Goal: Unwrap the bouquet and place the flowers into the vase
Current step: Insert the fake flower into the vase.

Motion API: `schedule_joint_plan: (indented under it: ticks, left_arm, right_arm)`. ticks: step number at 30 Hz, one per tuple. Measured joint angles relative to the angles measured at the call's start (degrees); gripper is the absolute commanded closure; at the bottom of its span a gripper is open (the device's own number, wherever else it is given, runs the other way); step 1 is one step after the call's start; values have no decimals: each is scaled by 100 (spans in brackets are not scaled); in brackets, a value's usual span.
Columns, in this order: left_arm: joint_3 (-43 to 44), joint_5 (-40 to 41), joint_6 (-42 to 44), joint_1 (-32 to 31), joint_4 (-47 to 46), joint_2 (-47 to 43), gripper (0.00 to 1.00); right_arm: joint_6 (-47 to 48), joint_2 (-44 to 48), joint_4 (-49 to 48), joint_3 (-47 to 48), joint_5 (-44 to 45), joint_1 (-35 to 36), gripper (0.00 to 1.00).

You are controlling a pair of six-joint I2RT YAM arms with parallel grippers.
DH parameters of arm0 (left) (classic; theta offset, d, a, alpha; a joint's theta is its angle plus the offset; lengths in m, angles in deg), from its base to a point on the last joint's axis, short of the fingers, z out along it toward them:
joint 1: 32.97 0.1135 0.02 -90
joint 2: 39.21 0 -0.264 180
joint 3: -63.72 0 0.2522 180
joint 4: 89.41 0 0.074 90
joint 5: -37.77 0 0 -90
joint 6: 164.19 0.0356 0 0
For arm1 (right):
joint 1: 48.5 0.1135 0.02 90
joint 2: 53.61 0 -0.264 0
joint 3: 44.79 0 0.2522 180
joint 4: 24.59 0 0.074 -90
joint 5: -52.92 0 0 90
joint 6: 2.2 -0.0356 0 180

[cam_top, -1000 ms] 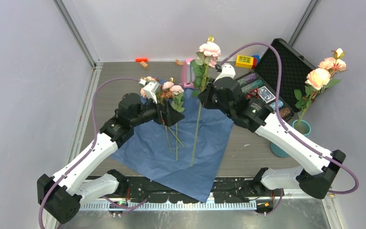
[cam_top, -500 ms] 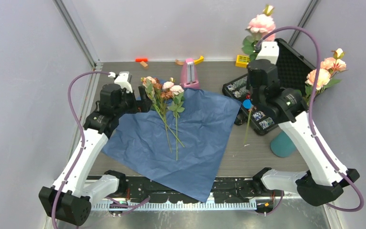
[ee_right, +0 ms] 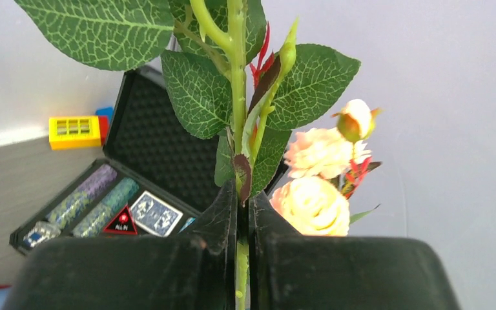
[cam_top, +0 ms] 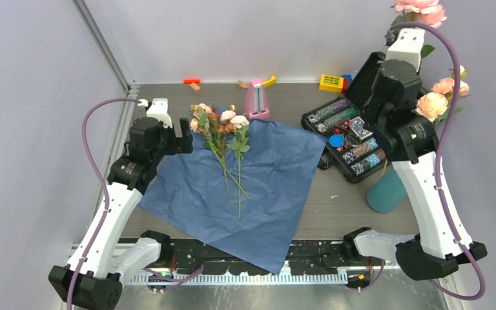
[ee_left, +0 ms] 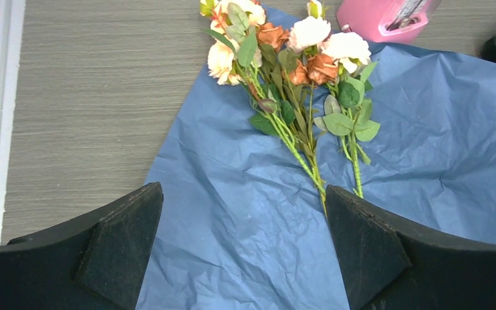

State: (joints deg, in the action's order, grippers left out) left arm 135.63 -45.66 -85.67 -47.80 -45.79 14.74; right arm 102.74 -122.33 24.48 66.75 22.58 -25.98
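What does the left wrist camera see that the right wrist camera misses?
Only the left wrist: the open left gripper, loose flowers lying on blue paper, a pink object. Only the right wrist: the right gripper shut on a leafy stem, chips in a black case, a yellow block, peach roses behind. Both: the grey tabletop.

Table (cam_top: 156, 197), top view: pink metronome (cam_top: 256, 100) upright at 12 o'clock; open black case (cam_top: 364, 81) at 2 o'clock, holding chip rows (cam_top: 334, 111) and 1 card deck (cam_top: 360, 128); yellow block (cam_top: 331, 82) at 1 o'clock; red block (cam_top: 192, 81) at 11 o'clock.
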Motion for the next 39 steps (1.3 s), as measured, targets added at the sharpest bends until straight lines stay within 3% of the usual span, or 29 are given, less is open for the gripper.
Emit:
schedule_joint_plan:
  ticks: [12,19,31,39]
  left_arm:
    - [-70,326,157,0,-2,-35,0]
    - [-76,374,173,-4,-2,-35,0]
    - [-87,367,170,-4,-9,-33,0]
    - [-98,354,170,-4,-33,-31,0]
  right_arm:
    - [1069,2,-870,310,238,-455,100]
    - [1360,229,-1283,-39,186,-962,100]
    - [1169,514,-1777,-1001,-625,-1956,100]
    - [708,717,-1801,-1283,-1095,-2094,100]
